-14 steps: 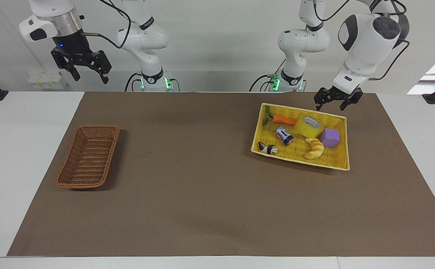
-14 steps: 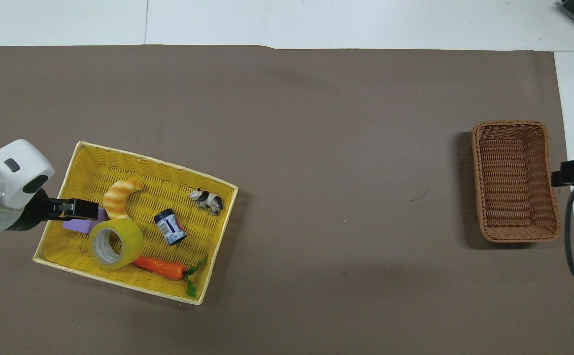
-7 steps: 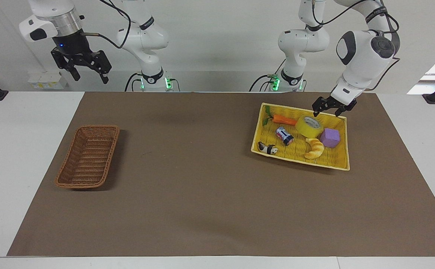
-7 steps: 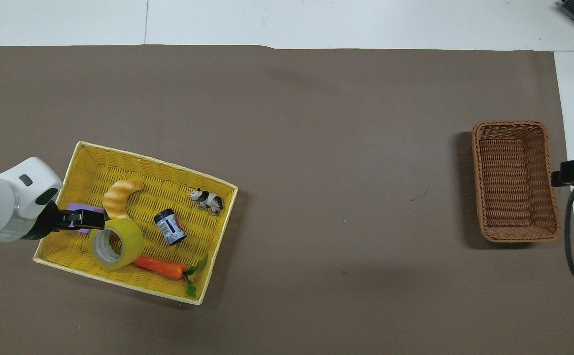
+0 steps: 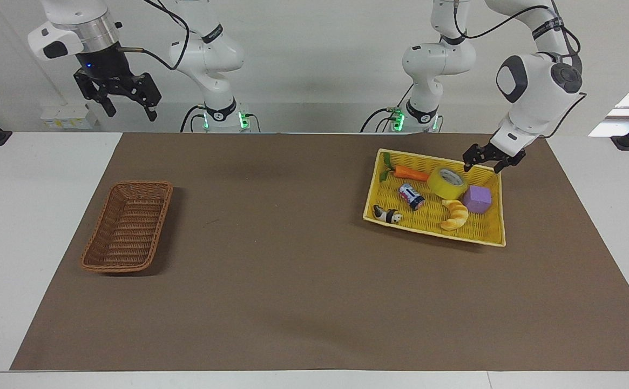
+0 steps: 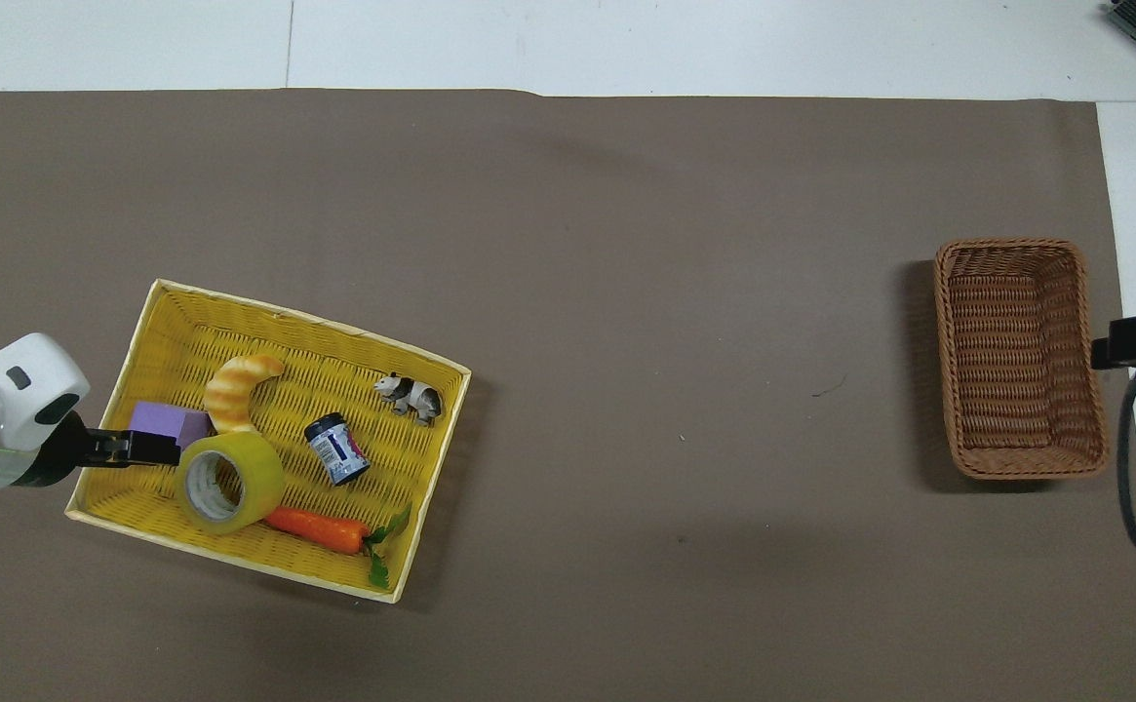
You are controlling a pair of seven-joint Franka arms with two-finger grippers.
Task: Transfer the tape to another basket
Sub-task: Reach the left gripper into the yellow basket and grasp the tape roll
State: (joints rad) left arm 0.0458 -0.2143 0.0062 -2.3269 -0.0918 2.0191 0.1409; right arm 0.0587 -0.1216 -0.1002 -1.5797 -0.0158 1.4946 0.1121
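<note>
Tape lies tilted in yellow tray, betw. carrot and purple cube. Left gripper spread, low over tray rim beside tape, prob. lining up grasp. Right gripper spread, waits high, well above brown basket.

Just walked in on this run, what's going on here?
The left pincer hangs open over the yellow tray, at its edge nearest the robots, just beside the tape and not touching it. The tape lies in the tray among a carrot, a small can, a panda figure, a croissant and a purple cube. The brown basket sits at the right arm's end. The right pincer waits high up, open.
</note>
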